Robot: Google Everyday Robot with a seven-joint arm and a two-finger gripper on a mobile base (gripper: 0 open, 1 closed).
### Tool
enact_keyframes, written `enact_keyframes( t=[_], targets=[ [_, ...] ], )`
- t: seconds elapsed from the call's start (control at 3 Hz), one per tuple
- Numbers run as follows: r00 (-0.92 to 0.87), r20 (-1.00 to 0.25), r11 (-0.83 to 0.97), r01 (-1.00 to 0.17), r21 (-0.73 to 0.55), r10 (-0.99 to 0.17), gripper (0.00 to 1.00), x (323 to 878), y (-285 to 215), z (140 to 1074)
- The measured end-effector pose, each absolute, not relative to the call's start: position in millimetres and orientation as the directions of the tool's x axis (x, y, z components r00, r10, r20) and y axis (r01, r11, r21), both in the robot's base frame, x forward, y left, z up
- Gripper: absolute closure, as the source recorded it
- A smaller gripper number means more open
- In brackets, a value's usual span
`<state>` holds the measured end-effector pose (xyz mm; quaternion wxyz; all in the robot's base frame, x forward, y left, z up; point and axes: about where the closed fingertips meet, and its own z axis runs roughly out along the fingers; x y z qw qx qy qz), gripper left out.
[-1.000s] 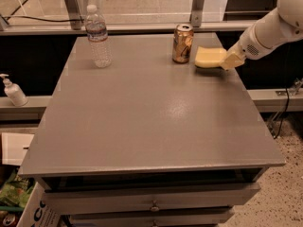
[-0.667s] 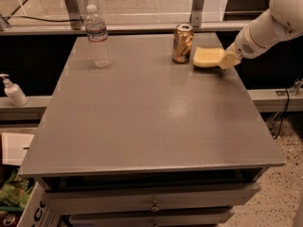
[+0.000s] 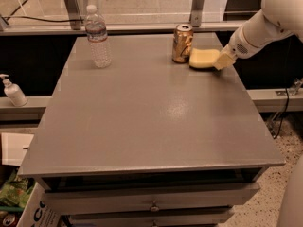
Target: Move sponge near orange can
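Note:
The pale yellow sponge (image 3: 202, 58) is at the table's far right, low over the surface, with its left edge right beside the orange can (image 3: 182, 43). The can stands upright with its silver top showing. My gripper (image 3: 221, 61) reaches in from the right on a white arm and is opening at the sponge's right end. The far side of the sponge's right end is hidden by the cream fingers (image 3: 224, 59).
A clear plastic water bottle (image 3: 98, 37) stands upright at the far left of the grey table (image 3: 151, 122). A soap dispenser (image 3: 13, 91) sits on a ledge to the left. Drawers run below the table's front edge. A glass railing stands behind the table.
The gripper has carried the sponge a little to the left, so it now sits closer against the orange can. The can and bottle have not moved.

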<state>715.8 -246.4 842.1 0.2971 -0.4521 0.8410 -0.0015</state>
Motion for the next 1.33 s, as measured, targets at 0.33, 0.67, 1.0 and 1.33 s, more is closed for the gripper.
enact_keyframes(
  t=[0.33,0.67,1.0,1.33],
  targets=[
    [-0.419,-0.498,0.592,-0.763,-0.260,-0.759,0.45,717.1,-244.2,839.3],
    [-0.423,-0.498,0.593,-0.765,-0.251,-0.757,0.21,717.1,-243.5,837.3],
    [-0.426,-0.501,0.595,-0.767,-0.242,-0.753,0.01,715.7,-243.2,835.2],
    [-0.426,-0.509,0.596,-0.769,-0.233,-0.748,0.00,714.1,-242.9,835.0]
  ],
)
